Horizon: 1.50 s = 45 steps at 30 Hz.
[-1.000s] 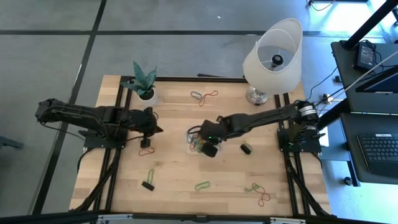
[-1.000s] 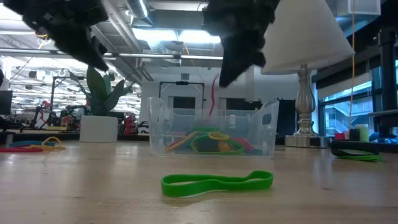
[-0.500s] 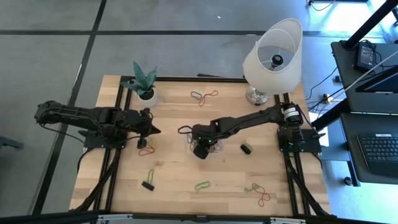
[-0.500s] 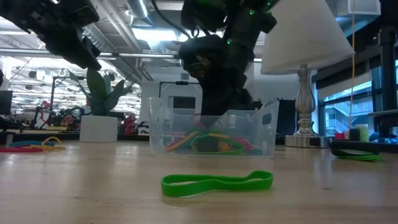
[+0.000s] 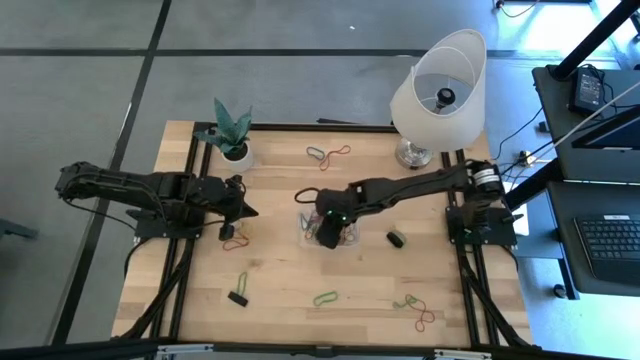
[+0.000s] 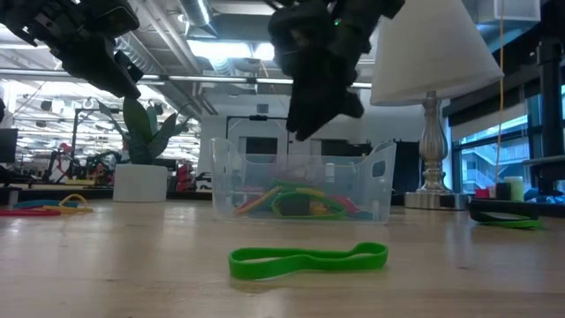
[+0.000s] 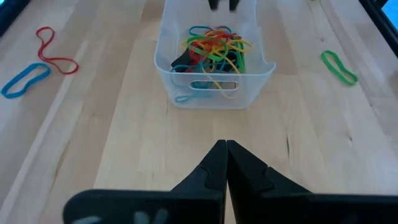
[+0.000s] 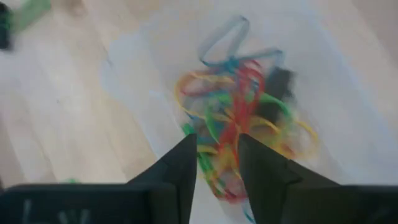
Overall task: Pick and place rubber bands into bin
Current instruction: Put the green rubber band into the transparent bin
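The clear bin [image 5: 307, 237] [image 6: 231, 187] [image 7: 166, 79] stands at the table's middle with a tangle of coloured rubber bands [image 7: 213, 50] [image 8: 244, 122] lying on its floor. My right gripper [image 5: 326, 233] [image 6: 305, 129] [image 8: 216, 142] hovers open just above the bin, fingers pointing down at the tangle, with nothing between them. My left gripper [image 5: 246, 209] [image 7: 225, 147] waits shut to the bin's left, above the table. Loose rubber bands lie flat on the wood: a green one [image 5: 325, 298] [image 6: 309, 258] near the front, red and orange ones [image 5: 235, 241] beside my left gripper.
A white plant pot [image 5: 235, 152] stands far left and a lamp [image 5: 438, 90] far right. More bands lie at the far edge [image 5: 328, 153] and front right [image 5: 416, 307]. A small black object [image 5: 396, 238] lies right of the bin, another [image 5: 238, 298] front left.
My right gripper dipped toward the table's left and down into the bin, then rose back above it. The red band that hung below its fingers a second ago no longer hangs there.
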Available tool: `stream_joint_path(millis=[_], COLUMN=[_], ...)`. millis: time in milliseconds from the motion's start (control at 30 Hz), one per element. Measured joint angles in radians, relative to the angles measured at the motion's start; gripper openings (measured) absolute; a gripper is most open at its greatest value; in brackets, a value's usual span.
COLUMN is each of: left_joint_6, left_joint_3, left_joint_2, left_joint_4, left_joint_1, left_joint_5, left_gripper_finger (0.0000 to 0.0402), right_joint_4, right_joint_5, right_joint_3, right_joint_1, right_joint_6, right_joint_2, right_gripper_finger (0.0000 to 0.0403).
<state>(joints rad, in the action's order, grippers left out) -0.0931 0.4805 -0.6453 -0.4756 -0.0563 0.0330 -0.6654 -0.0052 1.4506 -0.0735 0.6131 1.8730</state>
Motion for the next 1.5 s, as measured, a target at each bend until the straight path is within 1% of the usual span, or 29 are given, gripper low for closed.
stream_joint_path(millis=[100, 200, 267, 333, 400, 533, 567, 667, 733, 900, 1000, 1067, 1133, 1233, 1300, 1400, 1500], left_joint_6=[-0.003, -0.037, -0.05, -0.051, -0.05, -0.053, -0.053, -0.051, -0.052, -0.097, -0.172, -0.182, -0.182, -0.182, -0.185, -0.208, -0.226], left_joint_3=[0.0, 0.0, 0.0, 0.0, 0.0, 0.0, 0.0, 0.0, 0.0, 0.001, 0.022, 0.056, 0.108, 0.204, 0.279, 0.405, 0.552], left_joint_2=[0.0, -0.001, 0.0, 0.0, 0.0, 0.0, 0.0, 0.0, 0.0, -0.001, -0.025, -0.069, -0.134, -0.26, -0.352, -0.504, -0.661], left_joint_4=[0.0, 0.001, 0.0, -0.001, -0.001, 0.0, 0.0, 0.0, 0.001, 0.007, 0.007, 0.004, 0.004, -0.001, 0.0, -0.016, -0.057], left_joint_1=[0.0, 0.0, 0.0, 0.0, 0.0, -0.001, -0.001, -0.001, -0.001, -0.001, -0.027, -0.068, -0.122, -0.198, -0.242, -0.298, -0.338], left_joint_5=[0.0, 0.0, 0.0, 0.0, 0.0, -0.015, -0.021, -0.026, -0.029, -0.052, -0.049, -0.039, 0.001, 0.064, 0.097, 0.154, 0.191], left_gripper_finger=[0.0003, 0.0003, 0.0003, 0.0003, 0.0003, 0.0003, 0.0003, 0.0003, 0.0003, 0.0003, 0.0002, 0.0002, 0.0003, 0.0002, 0.0002, 0.0003, 0.0003], right_joint_4=[-0.08, -0.167, -0.209, -0.221, -0.218, -0.214, -0.216, -0.223, -0.241, -0.361, -0.427, -0.47, -0.507, -0.556, -0.578, -0.57, -0.47], right_joint_5=[0.035, 0.039, 0.051, 0.09, 0.144, 0.228, 0.25, 0.34, 0.376, 0.388, 0.389, 0.387, 0.4, 0.467, 0.493, 0.5, 0.505], right_joint_3=[0.0, 0.0, 0.0, -0.001, -0.001, -0.001, -0.001, 0.0, 0.0, 0.0, -0.001, -0.001, -0.002, -0.002, -0.003, -0.046, -0.151], right_joint_1=[-0.001, -0.001, -0.006, -0.034, -0.083, -0.191, -0.219, -0.311, -0.372, -0.488, -0.557, -0.598, -0.634, -0.692, -0.722, -0.75, -0.767], right_joint_6=[0.008, 0.042, 0.069, 0.086, 0.091, 0.126, 0.143, 0.222, 0.276, 0.419, 0.489, 0.532, 0.587, 0.671, 0.71, 0.752, 0.796], right_joint_2=[-0.035, -0.066, -0.085, -0.111, -0.139, -0.187, -0.198, -0.215, -0.218, -0.22, -0.22, -0.22, -0.22, -0.22, -0.22, -0.235, -0.288], right_gripper_finger=[0.0133, 0.0137, 0.0132, 0.0118, 0.0093, 0.0023, 0.0012, 0.0011, 0.001, 0.0004, 0.0003, 0.0002, 0.0002, 0.0002, 0.0001, 0.0001, 0.0001])
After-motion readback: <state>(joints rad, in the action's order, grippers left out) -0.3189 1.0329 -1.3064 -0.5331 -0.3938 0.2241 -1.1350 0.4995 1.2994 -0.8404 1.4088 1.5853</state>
